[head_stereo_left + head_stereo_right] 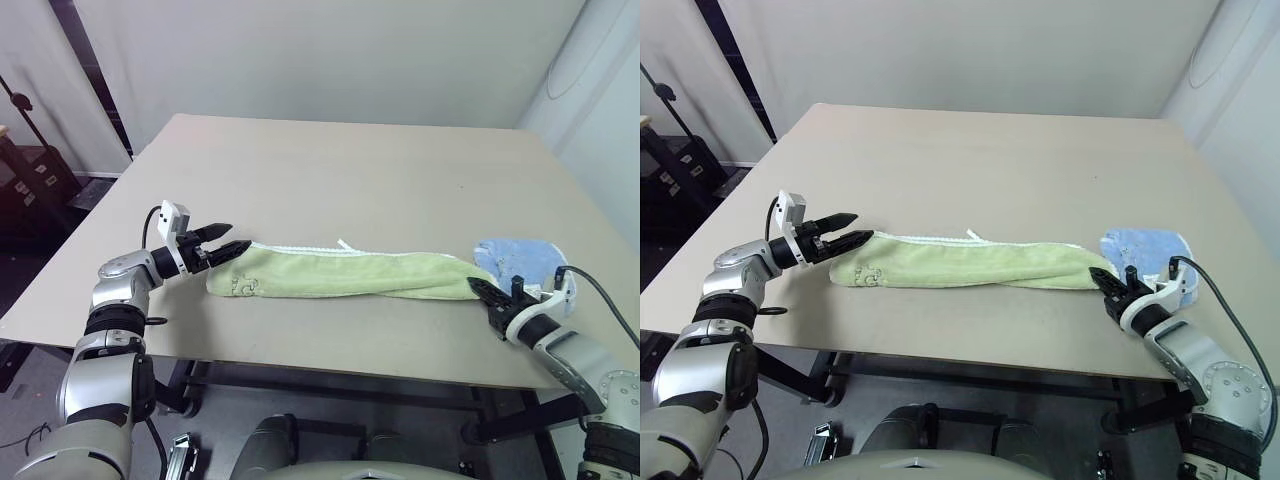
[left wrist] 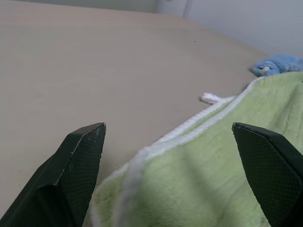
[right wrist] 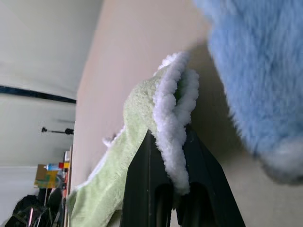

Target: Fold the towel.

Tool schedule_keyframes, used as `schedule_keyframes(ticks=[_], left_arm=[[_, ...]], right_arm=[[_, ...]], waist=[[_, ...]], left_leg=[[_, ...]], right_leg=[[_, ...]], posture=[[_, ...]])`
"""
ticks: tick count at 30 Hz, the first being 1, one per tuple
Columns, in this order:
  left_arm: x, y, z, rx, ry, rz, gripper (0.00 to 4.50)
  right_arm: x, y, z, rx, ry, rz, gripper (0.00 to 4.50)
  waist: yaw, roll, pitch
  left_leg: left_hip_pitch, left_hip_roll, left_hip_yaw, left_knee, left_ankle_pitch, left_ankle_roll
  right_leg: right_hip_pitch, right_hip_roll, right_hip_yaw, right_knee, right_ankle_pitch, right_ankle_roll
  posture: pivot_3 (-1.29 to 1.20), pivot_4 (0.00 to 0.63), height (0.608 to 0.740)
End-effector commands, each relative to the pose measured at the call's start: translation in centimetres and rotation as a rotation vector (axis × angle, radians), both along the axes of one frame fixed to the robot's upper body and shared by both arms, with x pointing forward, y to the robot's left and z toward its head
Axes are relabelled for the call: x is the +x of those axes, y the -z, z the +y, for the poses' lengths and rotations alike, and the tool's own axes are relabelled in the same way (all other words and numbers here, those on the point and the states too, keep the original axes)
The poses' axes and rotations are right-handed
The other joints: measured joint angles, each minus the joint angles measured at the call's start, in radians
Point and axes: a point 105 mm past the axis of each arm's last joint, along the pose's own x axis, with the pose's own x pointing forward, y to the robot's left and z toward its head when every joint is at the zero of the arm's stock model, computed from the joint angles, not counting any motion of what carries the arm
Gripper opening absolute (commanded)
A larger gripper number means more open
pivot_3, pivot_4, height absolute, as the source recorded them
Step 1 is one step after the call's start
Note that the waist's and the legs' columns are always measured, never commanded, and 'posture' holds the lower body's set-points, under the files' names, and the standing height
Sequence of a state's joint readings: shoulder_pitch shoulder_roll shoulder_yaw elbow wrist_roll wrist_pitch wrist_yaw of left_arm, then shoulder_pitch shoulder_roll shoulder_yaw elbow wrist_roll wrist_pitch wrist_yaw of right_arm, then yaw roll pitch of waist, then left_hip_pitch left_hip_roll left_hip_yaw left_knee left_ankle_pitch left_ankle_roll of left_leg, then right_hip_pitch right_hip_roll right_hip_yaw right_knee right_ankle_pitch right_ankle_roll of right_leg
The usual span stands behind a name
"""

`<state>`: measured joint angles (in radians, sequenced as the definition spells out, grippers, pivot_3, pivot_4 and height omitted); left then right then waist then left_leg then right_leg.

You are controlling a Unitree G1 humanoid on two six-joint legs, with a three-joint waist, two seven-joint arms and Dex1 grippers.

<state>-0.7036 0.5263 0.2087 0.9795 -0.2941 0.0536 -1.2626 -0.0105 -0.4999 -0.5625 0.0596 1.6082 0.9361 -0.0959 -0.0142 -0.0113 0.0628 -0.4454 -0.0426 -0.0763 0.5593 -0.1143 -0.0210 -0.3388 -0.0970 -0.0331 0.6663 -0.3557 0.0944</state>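
Note:
The light green towel [image 1: 340, 274] lies as a long narrow band across the front of the table, white edging along its far side and a dark doodle near its left end. My left gripper [image 1: 228, 244] is open at that left end, its fingers [image 2: 83, 161] standing either side of the towel's white-edged corner [image 2: 189, 175] without pinching it. My right gripper [image 1: 487, 291] is shut on the towel's right end; in the right wrist view the white edging [image 3: 175, 127] is pinched between the two black fingers [image 3: 142, 189].
A small light blue towel [image 1: 524, 262] lies bunched right beside my right gripper, near the table's right front corner. The tan table [image 1: 350, 170] stretches back to the wall. Its front edge runs just under both arms.

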Motion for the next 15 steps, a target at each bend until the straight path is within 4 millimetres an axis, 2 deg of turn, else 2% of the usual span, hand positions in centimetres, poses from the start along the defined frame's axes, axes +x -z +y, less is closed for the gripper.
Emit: schedule_keyframes(ticks=[1, 8, 10, 12, 15], left_arm=[[0.5, -1.5, 0.2, 0.015, 0.005, -0.046, 4.5], [0.8, -1.8, 0.0, 0.009, 0.0, -0.052, 4.5], [0.8, -1.8, -0.1, 0.009, 0.002, -0.053, 4.5], [0.8, -1.8, -0.2, 0.007, 0.004, -0.054, 4.5], [0.8, -1.8, -0.5, 0.011, 0.014, -0.057, 4.5]], right_arm=[[0.0, -3.7, 0.9, -0.06, -0.099, -0.143, 0.04], [-0.7, -9.0, 6.3, -0.186, -0.404, -0.366, 0.04], [-1.1, -10.4, 8.7, -0.223, -0.534, -0.444, 0.04], [-1.1, -10.8, 10.5, -0.238, -0.619, -0.475, 0.04], [0.2, -9.8, 13.0, -0.266, -0.696, -0.454, 0.04]], waist=[[0.0, 0.001, 0.0], [-0.001, 0.001, 0.0], [-0.002, 0.001, 0.001], [-0.001, 0.001, 0.0], [-0.001, 0.0, 0.0]], left_leg=[[0.0, 0.0, 0.0, 0.0, 0.0, 0.0], [0.0, 0.0, 0.0, 0.001, -0.001, -0.001], [0.0, 0.0, 0.0, 0.001, -0.001, -0.002], [0.0, 0.0, 0.0, 0.001, -0.001, -0.001], [-0.001, 0.001, 0.0, 0.001, -0.001, -0.002]], right_leg=[[0.0, 0.0, 0.0, 0.0, 0.0, 0.0], [0.0, 0.0, 0.0, 0.0, 0.0, 0.0], [0.0, 0.0, 0.0, 0.0, 0.0, 0.0], [0.0, 0.0, 0.0, 0.0, 0.0, 0.0], [0.0, 0.0, -0.001, -0.001, 0.0, 0.0]], posture=[[0.0, 0.0, 0.709], [0.0, 0.0, 0.709], [0.0, 0.0, 0.709], [0.0, 0.0, 0.709], [0.0, 0.0, 0.709]])
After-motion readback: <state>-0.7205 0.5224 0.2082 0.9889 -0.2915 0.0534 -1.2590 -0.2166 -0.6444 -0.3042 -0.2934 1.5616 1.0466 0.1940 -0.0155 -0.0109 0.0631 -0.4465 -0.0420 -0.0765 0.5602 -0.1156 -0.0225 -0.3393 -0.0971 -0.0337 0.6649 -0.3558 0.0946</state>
